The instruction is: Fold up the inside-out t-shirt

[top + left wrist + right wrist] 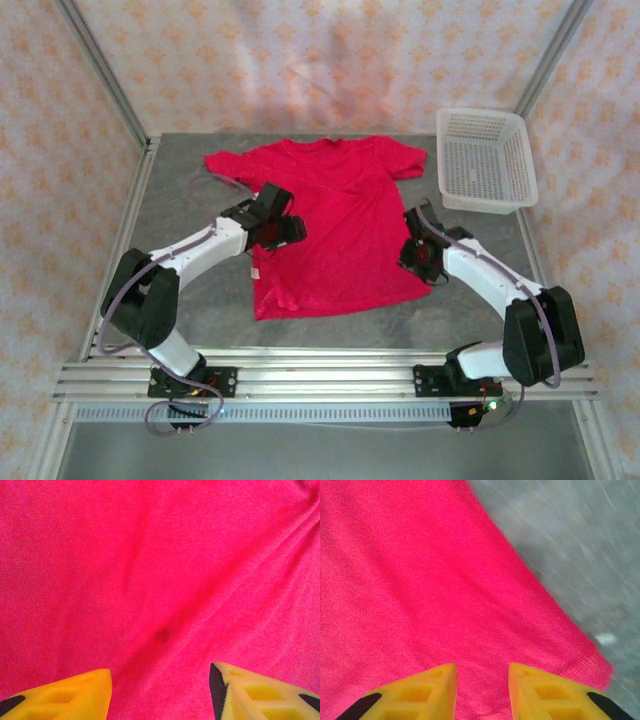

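White arms (pixel 195 248) with black joints (pixel 155 305), light purple cables (pixel 112 300), yellow black-tipped jaws.

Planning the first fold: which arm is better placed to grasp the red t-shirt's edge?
Probably right: the right tool hovers at a hem corner of the bright red cloth t-shirt; the left tool hovers over unbroken cloth.

No text, brand, number or sign can be read anywhere. A small white tag (pixel 253 271) is seen on the left edge of the shirt (pixel 335 225), toward the near left corner of the bench (pixel 205 305), but it is too small for any print to be made out.
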{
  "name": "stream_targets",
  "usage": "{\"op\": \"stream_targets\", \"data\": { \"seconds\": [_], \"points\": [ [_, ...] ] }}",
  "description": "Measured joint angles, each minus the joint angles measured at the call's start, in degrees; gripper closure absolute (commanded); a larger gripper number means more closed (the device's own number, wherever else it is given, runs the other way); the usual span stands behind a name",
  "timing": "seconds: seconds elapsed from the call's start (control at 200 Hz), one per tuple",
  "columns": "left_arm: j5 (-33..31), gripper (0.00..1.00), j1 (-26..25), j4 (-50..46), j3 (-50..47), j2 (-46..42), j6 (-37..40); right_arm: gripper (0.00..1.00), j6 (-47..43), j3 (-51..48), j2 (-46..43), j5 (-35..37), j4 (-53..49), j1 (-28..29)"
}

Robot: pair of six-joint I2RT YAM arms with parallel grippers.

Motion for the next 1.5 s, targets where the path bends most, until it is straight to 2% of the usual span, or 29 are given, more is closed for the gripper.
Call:
{"op": "stream_targets", "data": {
  "seconds": [0.26, 0.385, 0.971, 1.041, 1.141, 1.246, 1.376, 1.496],
  "points": [
    [-0.61, 0.45, -2.29, 0.28, -0.59, 1.20, -1.97, 0.64, 7.74, -8.85, -5.05, 1.70, 3.13, -1.16],
    [-0.85, 0.46, -3.26, 0.26, -0.55, 1.64, -1.99, 0.59, 9.92, -11.10, -5.31, 1.88, 5.07, -1.31],
    [-2.80, 0.46, -3.32, 0.11, 0.50, 1.90, -1.99, 0.52, 14.78, -15.02, -8.00, 0.35, 6.75, -1.57],
    [-2.99, 0.46, -3.32, 0.09, 0.50, 1.90, -1.99, 0.57, 14.95, -15.15, -7.98, 0.37, 6.75, -1.57],
    [-3.17, 0.46, -3.32, -0.15, 0.55, 1.90, -1.99, 0.71, 15.23, -15.15, -7.58, 0.48, 7.21, -1.57],
    [-3.19, 0.46, -3.32, -0.31, 0.57, 1.90, -1.99, 0.77, 15.63, -15.15, -7.15, 0.35, 7.50, -1.57],
    [-3.26, 0.46, -3.32, -0.50, 0.57, 1.90, -1.99, 0.91, 15.78, -15.13, -7.82, 0.46, 7.30, -1.57],
    [-3.65, 0.46, -3.39, -1.05, 0.66, 1.90, -1.97, 0.92, 15.76, -14.64, -10.45, 0.50, 6.21, -1.57]
  ]
}}
